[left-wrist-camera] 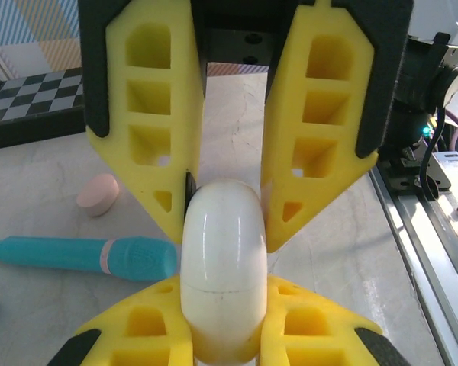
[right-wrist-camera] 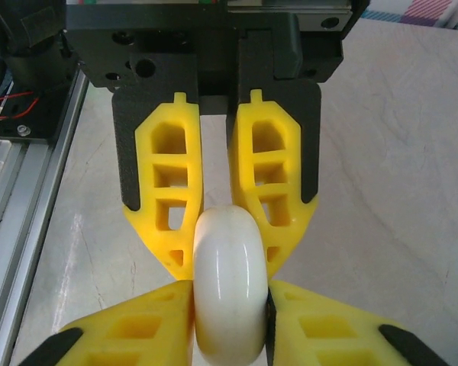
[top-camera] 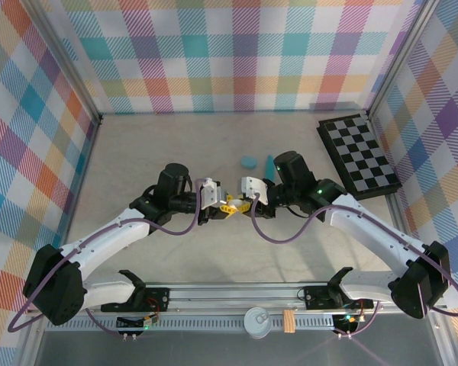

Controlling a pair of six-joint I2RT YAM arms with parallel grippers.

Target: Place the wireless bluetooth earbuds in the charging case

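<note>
A white oval charging case (left-wrist-camera: 221, 259) hangs closed above the table, held from both ends. My left gripper (left-wrist-camera: 223, 309) is shut on its near end in the left wrist view, and the right gripper's yellow fingers (left-wrist-camera: 309, 152) clamp its far end. In the right wrist view my right gripper (right-wrist-camera: 230, 297) is shut on the case (right-wrist-camera: 230, 267), and the left gripper's fingers (right-wrist-camera: 172, 191) pinch it from above. From the top, the left gripper (top-camera: 216, 203) and right gripper (top-camera: 245, 200) meet tip to tip at mid-table. The earbuds are out of view.
A long teal stick (left-wrist-camera: 76, 255) and a pale pink oval case (left-wrist-camera: 98, 194) lie on the table behind the held case. A light blue oval case (top-camera: 248, 162) sits beside the stick (top-camera: 269, 164). A chessboard (top-camera: 362, 152) lies at the back right.
</note>
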